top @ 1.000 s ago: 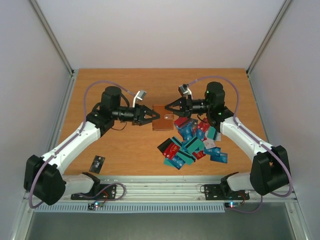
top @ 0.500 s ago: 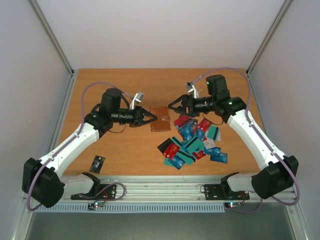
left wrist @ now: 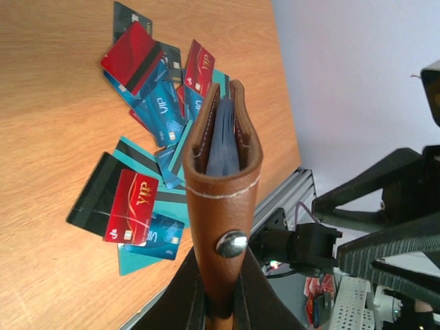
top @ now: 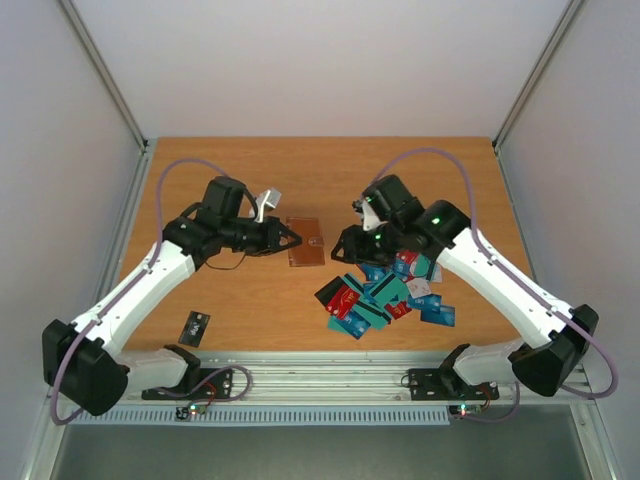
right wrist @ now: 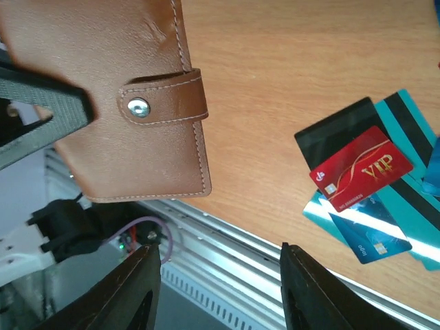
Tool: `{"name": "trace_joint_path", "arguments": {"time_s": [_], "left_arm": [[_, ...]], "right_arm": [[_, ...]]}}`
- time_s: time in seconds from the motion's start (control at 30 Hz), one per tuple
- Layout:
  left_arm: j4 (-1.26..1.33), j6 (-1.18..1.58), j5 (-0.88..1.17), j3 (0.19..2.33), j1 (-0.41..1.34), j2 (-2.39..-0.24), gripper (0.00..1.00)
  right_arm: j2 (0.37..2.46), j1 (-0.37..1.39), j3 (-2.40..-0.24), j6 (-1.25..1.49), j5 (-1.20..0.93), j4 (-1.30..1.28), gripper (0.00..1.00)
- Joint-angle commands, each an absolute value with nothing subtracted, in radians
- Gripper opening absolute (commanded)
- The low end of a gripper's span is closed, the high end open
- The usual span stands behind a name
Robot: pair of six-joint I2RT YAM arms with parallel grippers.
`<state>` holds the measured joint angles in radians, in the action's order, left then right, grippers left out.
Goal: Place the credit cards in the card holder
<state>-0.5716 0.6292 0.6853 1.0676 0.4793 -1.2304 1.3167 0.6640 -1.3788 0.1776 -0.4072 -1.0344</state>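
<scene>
Plainly, the card holder (top: 305,241) is not lying loose: the left claw (top: 290,240) is clamped on its left edge and holds it over the middle of the counter (top: 240,180), a little to the left of the card pile. From the left wrist the card holder (left wrist: 221,206) shows end-on, its brown spine and light stitching facing the lens, the metal snap (left wrist: 232,243) just above the left claw (left wrist: 220,306), whose two dark fingers press in on the leather from either side. Its two leaves stand slightly parted at the far end, with something dark blue between them; whether that is a card or lining cannot be told. From the right wrist the card holder (right wrist: 130,103) shows its flat brown face, with the strap (right wrist: 161,103) snapped across it. It hangs well clear of the wood. The credit cards (top: 390,295) lie in an overlapping heap on the counter to the right of the holder and nearer the arm bases, in teal, blue, red and black, some stripe side up. A red VIP card (right wrist: 361,168) rests on top of a black card at the heap's near-left edge. The right claw (top: 345,245) hangs just beside the holder's right edge, above the far-left side of the heap; the right claw (right wrist: 220,289) has its fingers well apart with nothing between them. A small dark flat thing (top: 196,326) lies alone near the left arm's base, well apart from the heap.
</scene>
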Motion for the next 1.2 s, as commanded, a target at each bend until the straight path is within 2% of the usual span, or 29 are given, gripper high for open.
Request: {"name": "trace_joint_path", "arguments": {"time_s": [0.0, 0.17, 0.37, 0.67, 1.0, 1.17], "left_arm": [[-0.648, 0.537, 0.646, 1.108, 0.485, -1.194, 0.00], [-0.687, 0.492, 0.633, 1.111, 0.485, -1.176, 0.00], [-0.707, 0.483, 0.629, 1.113, 0.485, -1.150, 0.00], [-0.674, 0.508, 0.648, 1.070, 0.485, -1.113, 0.00], [-0.705, 0.482, 0.663, 1.080, 0.486, -1.125, 0.00], [-0.702, 0.485, 0.675, 1.081, 0.486, -1.128, 0.00]], "right_arm": [[1.392, 0.796, -1.459, 0.360, -0.126, -1.083, 0.48], [1.495, 0.896, -1.550, 0.411, -0.051, -1.036, 0.47], [1.582, 0.914, -1.644, 0.398, -0.026, -1.022, 0.43], [1.629, 0.914, -1.631, 0.393, -0.074, -0.972, 0.36], [1.629, 0.928, -1.606, 0.363, -0.142, -0.896, 0.39], [1.628, 0.929, -1.585, 0.363, -0.156, -0.886, 0.37]]}}
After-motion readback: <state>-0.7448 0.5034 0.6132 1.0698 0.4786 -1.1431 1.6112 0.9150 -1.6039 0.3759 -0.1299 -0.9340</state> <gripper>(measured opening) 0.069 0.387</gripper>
